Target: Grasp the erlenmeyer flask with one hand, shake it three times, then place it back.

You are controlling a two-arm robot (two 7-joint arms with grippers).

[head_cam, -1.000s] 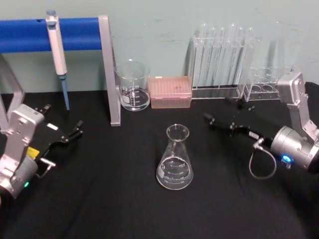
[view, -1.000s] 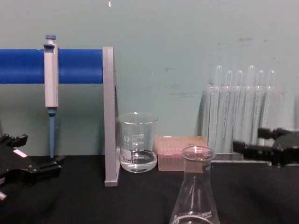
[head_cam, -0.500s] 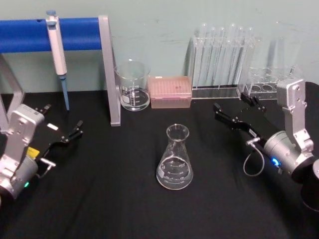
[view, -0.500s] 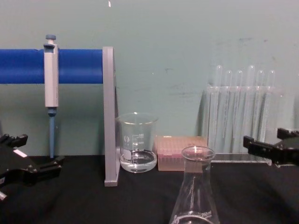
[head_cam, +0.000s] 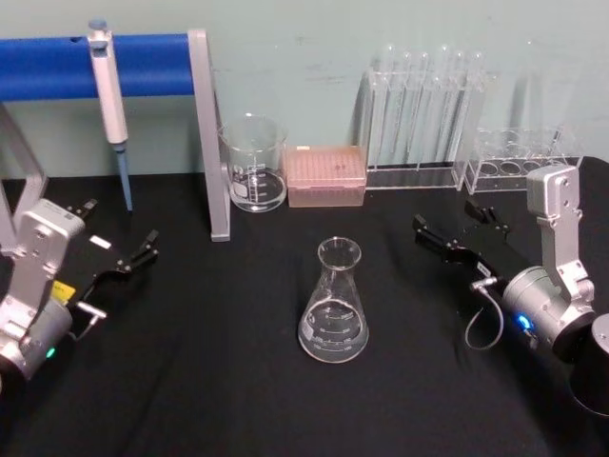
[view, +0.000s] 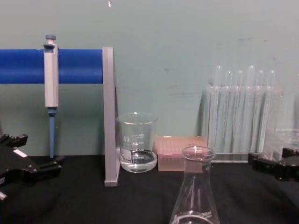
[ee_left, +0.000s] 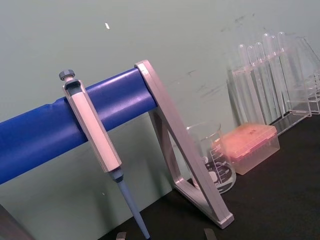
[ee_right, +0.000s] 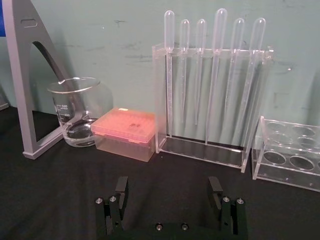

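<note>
Standing upright at the centre of the head view, the erlenmeyer flask [head_cam: 333,307] rests alone on my black-clothed desk [head_cam: 219,381], clear conical glass with white markings and a flared rim, nothing touching it. Right of it, at mid-right of the frame, my right gripper [head_cam: 455,231] hangs with its black fingers [ee_right: 121,192] spread apart and empty, well apart from the flask. At the lower left my left gripper [head_cam: 122,246] sits parked, fingers apart too. Behind the flask, in the upper middle, a cylindrical glass beaker [head_cam: 254,164] stands beside a pink lidded tip box [head_cam: 325,174]. To the upper right a clear plastic rack [head_cam: 423,109] holds test tubes upside down, with a smaller clear holder [head_cam: 517,157] beside it. Upper left, a grey-framed blue bar stand [head_cam: 143,65] carries a hanging pipette [head_cam: 109,105].
</note>
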